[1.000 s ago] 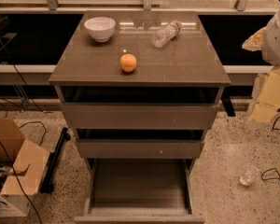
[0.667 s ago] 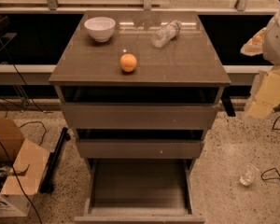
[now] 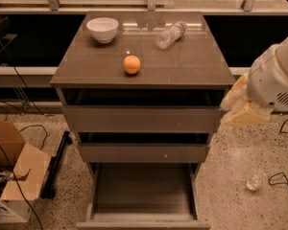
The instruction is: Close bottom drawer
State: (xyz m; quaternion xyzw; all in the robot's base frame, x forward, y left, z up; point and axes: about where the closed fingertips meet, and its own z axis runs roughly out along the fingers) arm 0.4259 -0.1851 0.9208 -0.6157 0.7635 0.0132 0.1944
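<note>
**Bottom drawer wide open, gripper high and off to the right**

From where I stand, the bottom drawer (image 3: 144, 190) is pulled far out of the cabinet (image 3: 201, 66). Its bare grey floor shows, and its plain front panel sits at the lower edge of view. The middle drawer (image 3: 144, 153) and top drawer (image 3: 141, 119) each stand out a little.

The gripper (image 3: 243, 108), a cream-coloured piece at the end of the white arm, hangs just beside the cabinet's right edge at about top-drawer height. It is well apart from the panel it has to push. Whether it is open or closed I cannot tell.

The panel lies below the gripper and toward the left of the view. Its long axis runs side to side, and the drawer slides straight back. I judge the arm must drop low, come round in front of the panel, then press toward the cabinet.

An orange (image 3: 132, 64), a bowl (image 3: 102, 29) and a toppled bottle (image 3: 170, 34) sit on top, out of the way.
</note>
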